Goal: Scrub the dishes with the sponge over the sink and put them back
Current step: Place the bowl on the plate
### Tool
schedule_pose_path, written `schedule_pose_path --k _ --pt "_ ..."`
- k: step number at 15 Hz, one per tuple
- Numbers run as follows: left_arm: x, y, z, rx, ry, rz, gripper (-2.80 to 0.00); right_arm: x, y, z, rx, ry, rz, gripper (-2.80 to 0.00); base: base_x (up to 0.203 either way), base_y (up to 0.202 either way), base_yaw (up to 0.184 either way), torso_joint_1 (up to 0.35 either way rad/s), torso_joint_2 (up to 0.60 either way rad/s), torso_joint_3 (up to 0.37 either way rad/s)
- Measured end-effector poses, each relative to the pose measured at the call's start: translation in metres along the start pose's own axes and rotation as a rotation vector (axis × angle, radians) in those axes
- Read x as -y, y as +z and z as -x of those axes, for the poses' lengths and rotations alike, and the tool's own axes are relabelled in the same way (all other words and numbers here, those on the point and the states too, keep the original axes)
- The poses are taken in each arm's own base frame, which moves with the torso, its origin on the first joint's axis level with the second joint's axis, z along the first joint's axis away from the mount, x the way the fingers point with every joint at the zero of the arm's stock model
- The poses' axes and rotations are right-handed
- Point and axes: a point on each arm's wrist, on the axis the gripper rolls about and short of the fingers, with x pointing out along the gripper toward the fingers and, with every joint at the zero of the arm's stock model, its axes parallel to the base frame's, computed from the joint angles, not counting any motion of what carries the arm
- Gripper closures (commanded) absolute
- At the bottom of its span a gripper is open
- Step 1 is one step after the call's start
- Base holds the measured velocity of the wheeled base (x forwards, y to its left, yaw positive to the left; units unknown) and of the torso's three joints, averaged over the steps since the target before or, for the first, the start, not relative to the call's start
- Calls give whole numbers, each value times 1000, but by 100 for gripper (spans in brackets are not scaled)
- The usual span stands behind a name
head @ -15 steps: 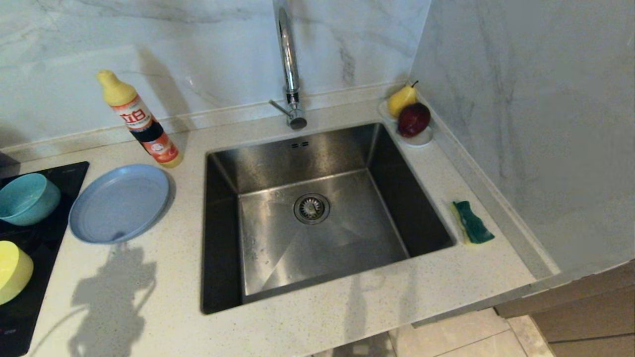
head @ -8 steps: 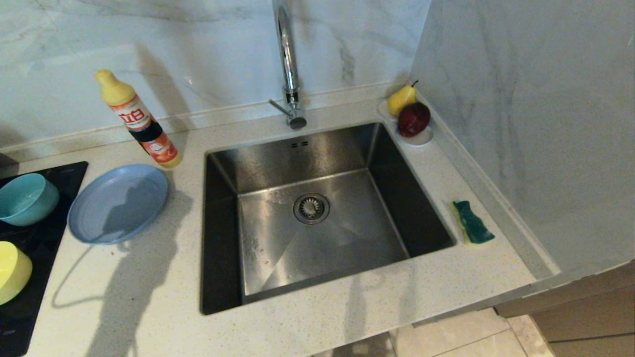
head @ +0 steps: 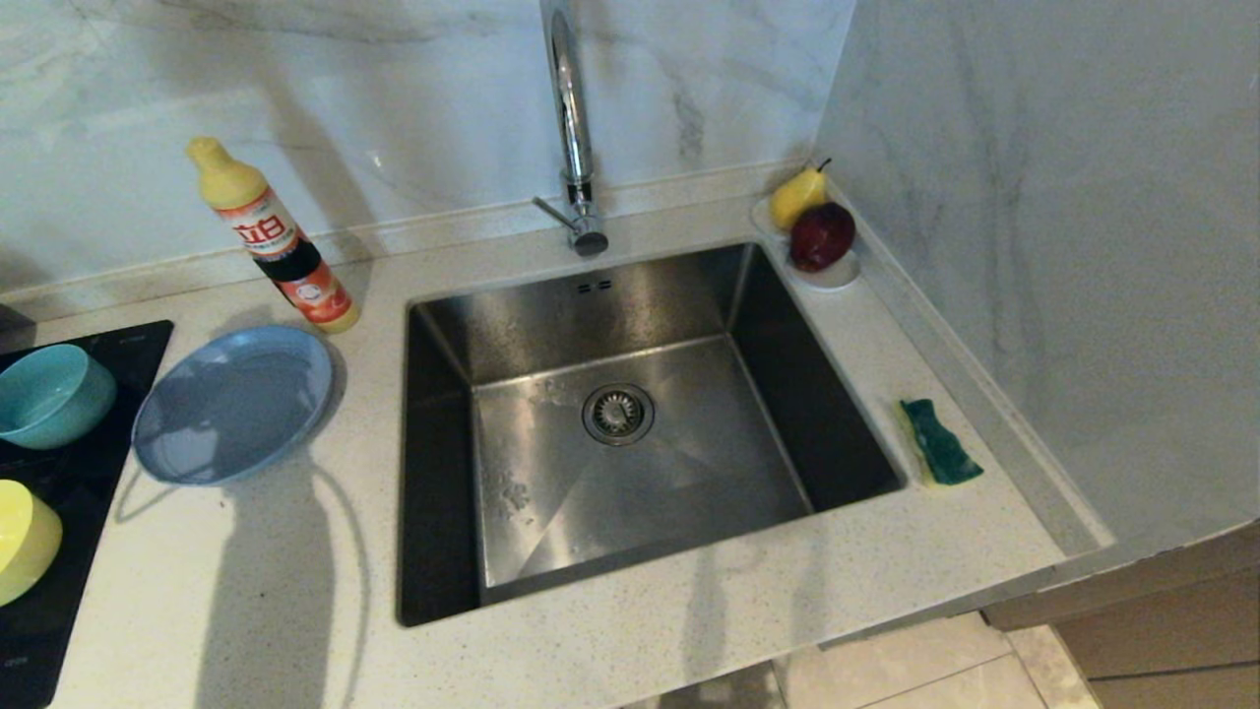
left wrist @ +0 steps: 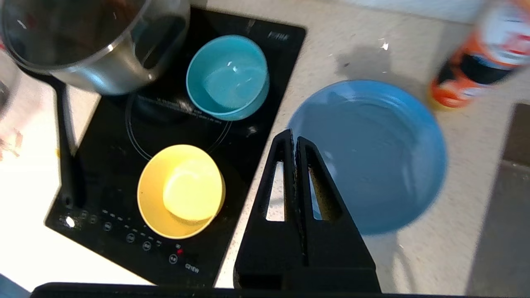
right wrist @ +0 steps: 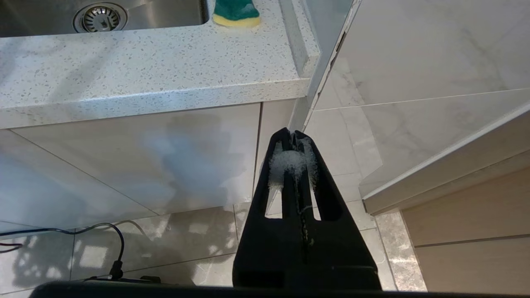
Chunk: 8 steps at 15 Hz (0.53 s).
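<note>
Room: kitchen corner; speckled pale stone worktop [head: 295,591] against marble-look walls, cupboard fronts and tiled floor below.
Left gripper [left wrist: 295,138]: fingers pressed together, nothing between them; hangs above the worktop at the near rim of the plate, between plate and hob.
Plate [left wrist: 368,155]: grey-blue, round, shallow, flat on the worktop just beyond the left fingertips; a shadow lies across it in the head view [head: 233,402].
Hob [left wrist: 124,136]: black induction plate on the other side of the left gripper, touch controls along its near edge.
Yellow bowl [left wrist: 181,191]: on the hob, close to the left gripper.
Teal bowl [left wrist: 227,77]: on the hob, farther off, beyond the yellow bowl.
Steel pan [left wrist: 91,41]: at the hob's far corner, dark handle trailing.
Detergent bottle [head: 274,236]: upright past the plate.
Sink [head: 630,433]: steel basin, drain strainer at centre, tap behind it.
Saucer [head: 832,278]: white, in the corner, with a pear and a red fruit.
Right gripper [right wrist: 295,134]: closed, whitish fluff caught at the tips, holding no object; above worktop height, out in front of the worktop's near edge.
Sponge [right wrist: 236,10]: green over yellow, on the worktop beside the sink, lower than the right gripper and beyond its fingertips.
</note>
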Motion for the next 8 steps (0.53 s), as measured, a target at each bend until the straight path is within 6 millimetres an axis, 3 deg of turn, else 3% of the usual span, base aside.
schedule_pose_path --k 4,8 --pt "-21 -3 -37 -46 1 50 0 0 0 0 -2 0 0 0 0 0 0 0 0 0" --pt "-29 -9 -68 -43 8 84 0 0 0 0 0 0 0 0 0 0 0 0 0 0"
